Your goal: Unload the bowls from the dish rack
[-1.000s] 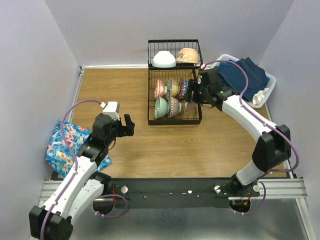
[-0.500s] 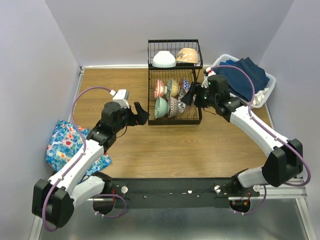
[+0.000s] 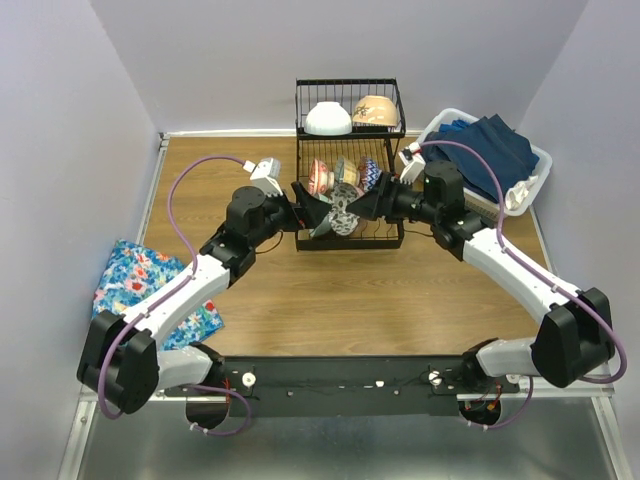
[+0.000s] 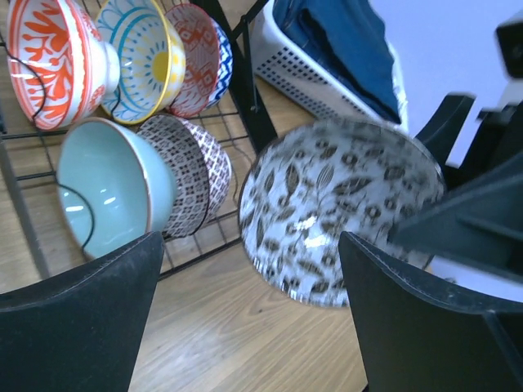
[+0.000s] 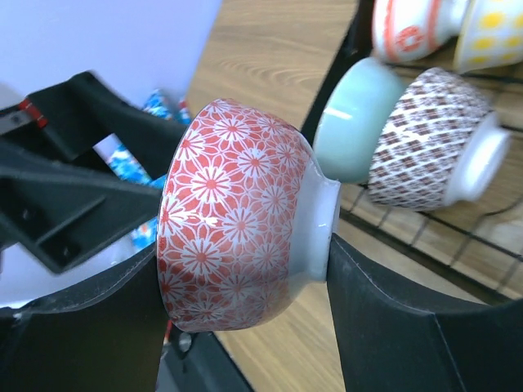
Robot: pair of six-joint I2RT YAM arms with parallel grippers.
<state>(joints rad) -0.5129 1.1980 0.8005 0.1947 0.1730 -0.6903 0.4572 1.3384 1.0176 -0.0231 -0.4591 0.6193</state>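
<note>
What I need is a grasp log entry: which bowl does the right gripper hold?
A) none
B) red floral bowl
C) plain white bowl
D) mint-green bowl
B: the right wrist view shows the right gripper clamped on the red floral bowl, while the mint-green bowl sits in the dish rack.

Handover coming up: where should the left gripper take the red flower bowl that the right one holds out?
The free rim opposite the right gripper, one finger inside, one outside, approaching straight on: the red flower bowl is held sideways, mouth facing the open left gripper.
</note>
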